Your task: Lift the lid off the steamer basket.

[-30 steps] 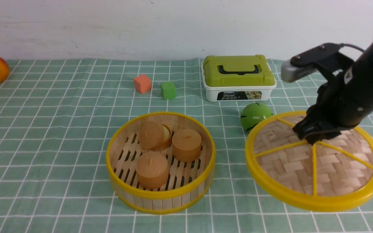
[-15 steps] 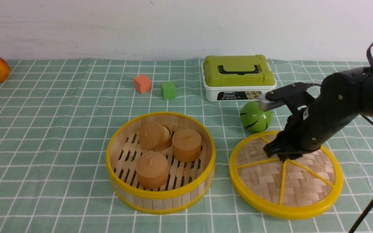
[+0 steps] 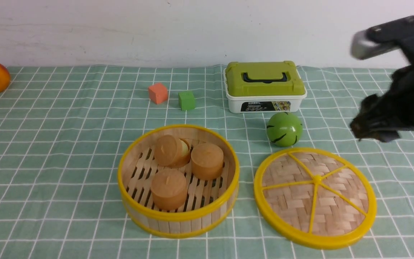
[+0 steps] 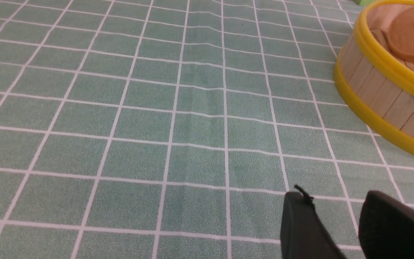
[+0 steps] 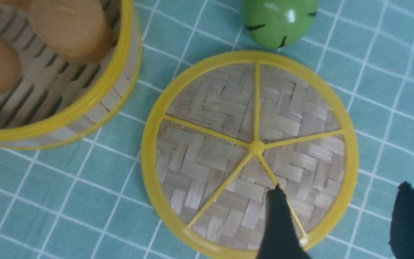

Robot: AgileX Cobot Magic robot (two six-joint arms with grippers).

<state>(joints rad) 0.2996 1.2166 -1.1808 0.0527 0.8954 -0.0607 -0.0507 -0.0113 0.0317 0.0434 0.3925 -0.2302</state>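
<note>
Front view, lid (image 3: 314,201): lies flat on the green checked cloth (image 3: 67,144), just right of the steamer basket (image 3: 178,226), not touching it.
Front view, steamer basket: uncovered, with three brown cylinders (image 3: 168,189) inside.
Front view, right gripper (image 3: 367,133): raised above the cloth to the right of the lid, blurred, clear of the lid.
Left wrist view, left gripper (image 4: 332,198): fingers apart, nothing between them, low over the cloth; steamer basket (image 4: 383,100) near.
Right wrist view, right gripper (image 5: 340,189): fingers spread wide, empty, above the lid (image 5: 228,151); green ball (image 5: 279,19) just beside the lid's rim.
</note>
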